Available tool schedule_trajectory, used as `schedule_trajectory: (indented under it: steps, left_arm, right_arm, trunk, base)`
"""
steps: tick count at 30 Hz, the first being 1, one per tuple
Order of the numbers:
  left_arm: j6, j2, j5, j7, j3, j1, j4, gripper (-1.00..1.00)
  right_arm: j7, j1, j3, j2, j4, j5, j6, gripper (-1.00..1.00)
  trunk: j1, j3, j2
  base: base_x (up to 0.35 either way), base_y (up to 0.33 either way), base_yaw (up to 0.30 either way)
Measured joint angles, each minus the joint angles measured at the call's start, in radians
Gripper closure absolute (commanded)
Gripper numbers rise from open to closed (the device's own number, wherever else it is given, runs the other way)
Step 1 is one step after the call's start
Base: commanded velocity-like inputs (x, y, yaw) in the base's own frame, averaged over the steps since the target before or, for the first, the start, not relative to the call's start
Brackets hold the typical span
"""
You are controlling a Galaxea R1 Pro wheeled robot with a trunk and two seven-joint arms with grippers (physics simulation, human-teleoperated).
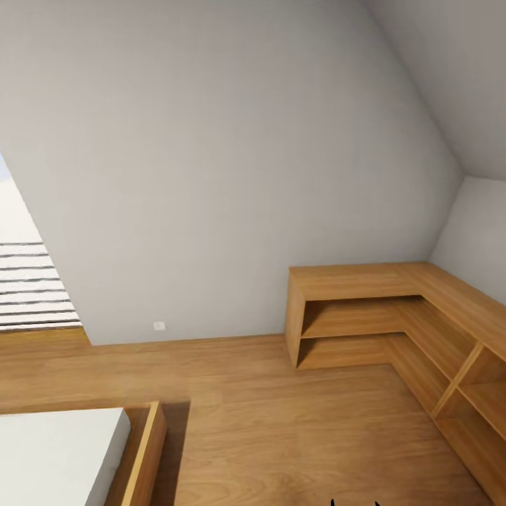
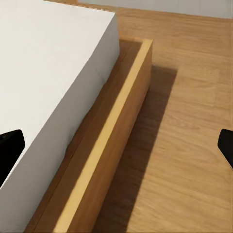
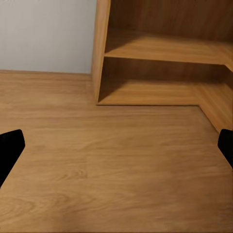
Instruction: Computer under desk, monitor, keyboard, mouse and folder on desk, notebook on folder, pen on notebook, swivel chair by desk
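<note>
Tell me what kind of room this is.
Probably a bedroom, likely under a sloped roof: a white mattress in a light wooden bed frame, a low L-shaped wooden shelf unit in the corner, wood plank floor.

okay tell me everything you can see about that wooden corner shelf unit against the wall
The corner shelf unit is a low, L-shaped piece in warm light wood, matching the wooden floor it stands on. One leg runs along the grey back wall; the other turns along the right-hand wall toward the camera. It has a flat top, an upright end panel and open compartments with a middle shelf. Every shelf in sight looks bare. In the right wrist view its open end faces the camera.
</note>
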Motion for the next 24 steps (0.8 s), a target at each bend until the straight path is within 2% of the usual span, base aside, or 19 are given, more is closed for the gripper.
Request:
schedule_trajectory:
  steps: [24]
  left_arm:
    - [0.001,0.000,0.000,-0.001,0.000,0.000,0.001,-1.00]
  right_arm:
    - [0.000,0.000,-0.001,-0.002,-0.001,-0.002,0.000,-1.00]
  trunk:
    - [0.000,0.000,0.000]
  base:
    - [0.331,0.000,0.000]
